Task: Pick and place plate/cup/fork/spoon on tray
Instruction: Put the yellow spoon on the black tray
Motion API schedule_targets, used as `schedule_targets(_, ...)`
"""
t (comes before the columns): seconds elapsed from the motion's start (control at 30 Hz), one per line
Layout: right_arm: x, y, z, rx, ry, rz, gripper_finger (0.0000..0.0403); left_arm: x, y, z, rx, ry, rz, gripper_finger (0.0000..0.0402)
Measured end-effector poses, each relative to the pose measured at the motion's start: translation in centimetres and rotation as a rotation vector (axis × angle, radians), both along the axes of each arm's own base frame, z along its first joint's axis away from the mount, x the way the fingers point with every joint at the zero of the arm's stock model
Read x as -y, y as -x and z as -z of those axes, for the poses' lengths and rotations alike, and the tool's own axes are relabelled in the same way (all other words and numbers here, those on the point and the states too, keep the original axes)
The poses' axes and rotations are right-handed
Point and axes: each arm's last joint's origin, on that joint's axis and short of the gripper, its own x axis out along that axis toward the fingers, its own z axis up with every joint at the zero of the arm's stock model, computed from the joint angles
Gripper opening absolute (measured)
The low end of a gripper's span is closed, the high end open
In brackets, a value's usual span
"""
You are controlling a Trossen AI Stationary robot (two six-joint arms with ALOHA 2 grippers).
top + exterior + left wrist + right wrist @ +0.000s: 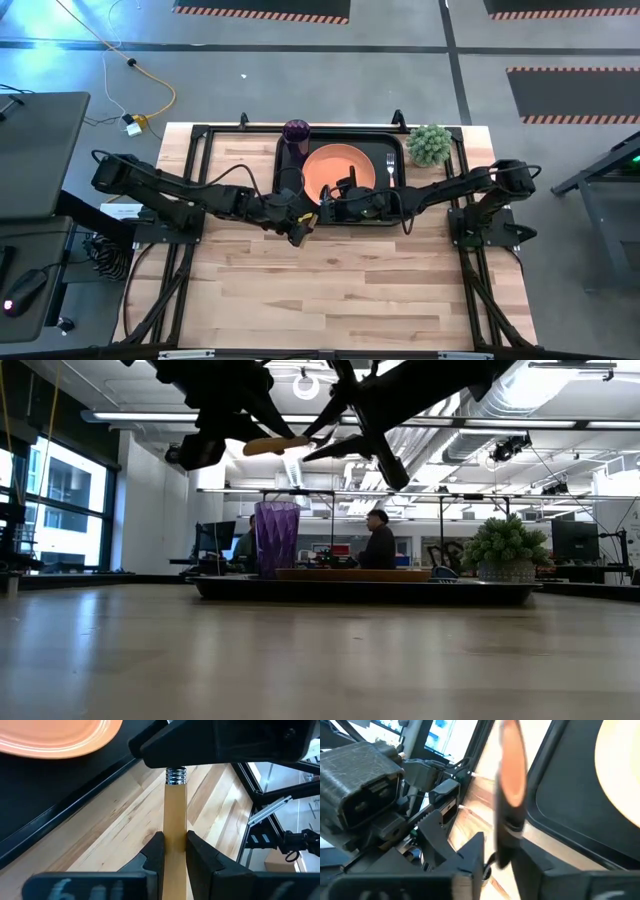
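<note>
Spoon [175,820]: it is up in the air, just off the near edge of the tray [282,165], w/ both arms on it. The left pincer [175,851] is closed tight on the slim tan handle. The right pincer [495,862] is closing on the other end of the spoon, where the silver neck goes in. In the low view the tan handle [275,446] hangs high above the surface, between the two dark arms.

The tray is black & sits at the far side of the surface [330,290], in the middle. The plate [338,168] lies flat in the tray. The fork [390,170] lies in the tray too, just right of the plate, tines pointing to the far edge. The cup [296,131] stands upright in the far left corner of the tray.

The surface is light wood planks w/ a black frame round it. A small green plant [430,144] stands at the far right corner, just beside the tray.

Room: grey floor w/ striped mats and a yellow cable [140,75]. Behind the surface there is a big hall w/ white pipes, lights, windows on the left & screens. A person [380,542] sits there, far off.
</note>
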Motion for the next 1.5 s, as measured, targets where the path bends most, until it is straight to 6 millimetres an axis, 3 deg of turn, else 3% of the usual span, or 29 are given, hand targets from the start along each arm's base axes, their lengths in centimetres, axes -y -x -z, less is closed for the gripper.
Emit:
schedule_targets(0.23,0.0,0.0,-0.1,0.004,0.033,-0.022,0.0006,0.0,0.0,0.0,0.003,-0.004,0.000,0.0038)
schedule_targets(0.63,0.3,0.0,-0.3,0.008,0.059,-0.081,0.0001,0.0,-0.1,-0.1,0.013,-0.022,0.019,0.0036)
schedule_targets(0.83,0.7,0.8,-1.8,0.017,0.117,-0.097,0.0001,0.1,-0.1,-0.5,0.047,-0.027,0.047,0.0036)
schedule_targets(1.33,3.9,7.3,-7.6,-0.087,0.382,-0.088,0.0000,-2.5,1.0,-2.8,0.125,-0.101,-0.024,0.0037)
schedule_targets(1.5,5.7,10.3,-8.4,-0.127,0.423,-0.045,0.0000,-3.6,1.1,-2.9,0.126,-0.123,-0.049,0.0037)
